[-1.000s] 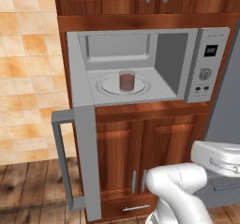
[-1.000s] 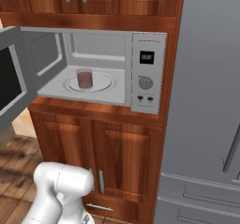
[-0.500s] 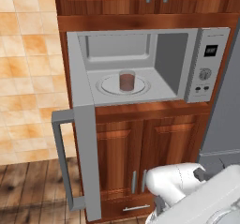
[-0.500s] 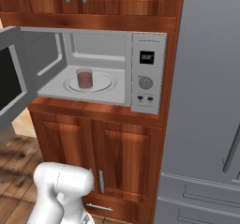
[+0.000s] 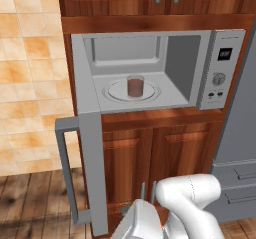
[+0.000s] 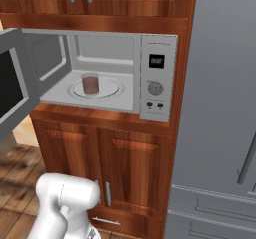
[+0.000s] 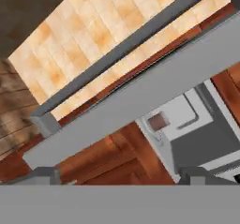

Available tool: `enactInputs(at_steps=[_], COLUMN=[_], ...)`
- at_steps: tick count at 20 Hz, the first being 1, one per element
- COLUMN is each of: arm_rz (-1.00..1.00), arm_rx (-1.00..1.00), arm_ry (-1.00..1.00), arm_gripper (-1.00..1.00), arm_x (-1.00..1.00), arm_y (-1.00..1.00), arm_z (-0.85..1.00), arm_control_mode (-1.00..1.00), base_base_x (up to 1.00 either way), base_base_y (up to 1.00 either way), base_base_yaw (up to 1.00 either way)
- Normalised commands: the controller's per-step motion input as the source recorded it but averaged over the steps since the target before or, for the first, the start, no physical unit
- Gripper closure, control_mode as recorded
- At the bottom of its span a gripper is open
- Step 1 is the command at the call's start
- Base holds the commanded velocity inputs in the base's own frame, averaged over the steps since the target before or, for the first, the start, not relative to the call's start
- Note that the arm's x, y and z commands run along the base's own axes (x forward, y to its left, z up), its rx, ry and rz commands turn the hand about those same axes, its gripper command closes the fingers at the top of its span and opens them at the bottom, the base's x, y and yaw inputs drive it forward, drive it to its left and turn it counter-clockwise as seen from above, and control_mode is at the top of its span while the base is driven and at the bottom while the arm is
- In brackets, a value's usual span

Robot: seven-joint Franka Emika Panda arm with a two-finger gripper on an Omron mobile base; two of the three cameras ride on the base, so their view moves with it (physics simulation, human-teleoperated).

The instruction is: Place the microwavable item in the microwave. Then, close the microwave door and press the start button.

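The glass tumbler point(image 5: 135, 86) of reddish-brown liquid stands upright on the turntable inside the microwave point(image 5: 150, 68), which is also seen from the right point(image 6: 100, 68) with the tumbler point(image 6: 90, 83) in it. The microwave door point(image 5: 93, 168) hangs wide open to the left, its bar handle point(image 5: 65, 175) on the outer side. My gripper point(image 5: 148, 187) is in front of the microwave, at about its height and just right of the door's edge, pointing forward, open and holding nothing. In the hand view the gripper point(image 7: 119, 174) looks forward past the door's edge point(image 7: 131, 103) at the tumbler point(image 7: 157, 121).
Wooden cabinet doors point(image 5: 160, 153) fill the space under the microwave. A grey fridge point(image 6: 220, 108) stands at the right. A tiled wall point(image 5: 30, 83) and wood floor point(image 5: 35, 208) lie to the left. The control panel point(image 6: 156, 78) is on the microwave's right side.
My arm has folded down and swung left, bringing the hand to the bottom middle of the left base view with fingers pointing forward. The tumbler and door have not moved.
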Motion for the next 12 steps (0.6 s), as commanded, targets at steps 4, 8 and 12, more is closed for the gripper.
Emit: enactInputs(at_steps=[4,8,12], arm_rz=[-0.01,-0.02,-0.01], arm_rx=[-0.55,-0.37,-0.34], arm_ry=[0.0,0.0,0.0], arm_gripper=[-1.0,-1.0,-1.0], arm_x=[0.64,0.8,0.75], arm_y=[0.97,0.86,0.93], arm_z=[-0.32,-0.27,-0.37], arm_control_mode=[-1.0,-1.0,-1.0], base_base_x=[0.0,0.0,0.0], base_base_y=[0.0,0.0,0.0], base_base_yaw=[0.0,0.0,0.0])
